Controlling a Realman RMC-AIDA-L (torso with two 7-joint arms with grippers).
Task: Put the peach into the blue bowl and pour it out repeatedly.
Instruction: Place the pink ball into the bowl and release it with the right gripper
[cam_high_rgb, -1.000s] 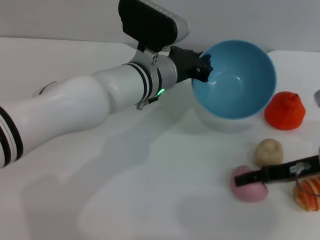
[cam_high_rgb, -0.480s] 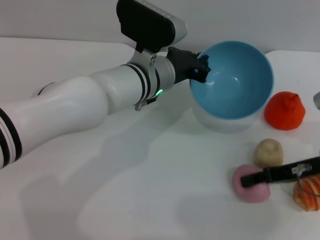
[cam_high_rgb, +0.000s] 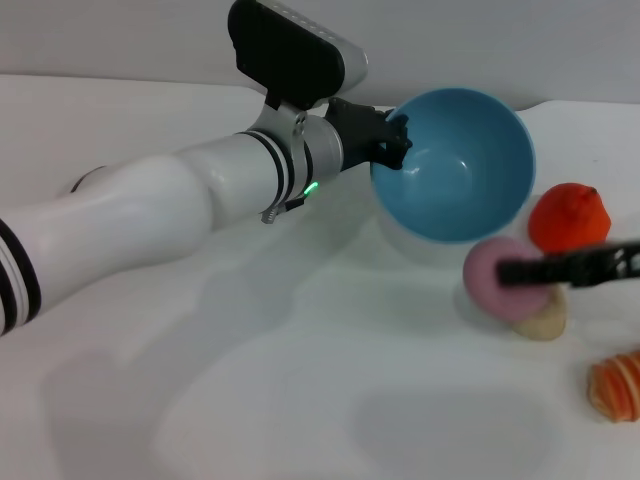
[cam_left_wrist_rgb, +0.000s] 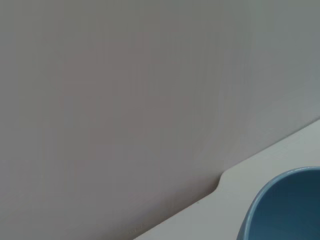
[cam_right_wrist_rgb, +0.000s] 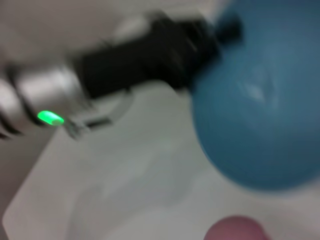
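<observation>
The left gripper (cam_high_rgb: 395, 140) is clamped on the near-left rim of the blue bowl (cam_high_rgb: 455, 165), holding it tilted, mouth facing the camera. The right gripper (cam_high_rgb: 520, 272) is closed on the peach (cam_high_rgb: 503, 278), carried above the table just below and right of the bowl's lower rim, near a beige potato (cam_high_rgb: 543, 322)

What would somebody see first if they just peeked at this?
First, the big white left arm reaching across the table, its left gripper pinching the rim of the blue bowl and holding it tipped up. Next, the pink peach held in the right gripper just below the bowl, with an orange-red fruit close by.
</observation>
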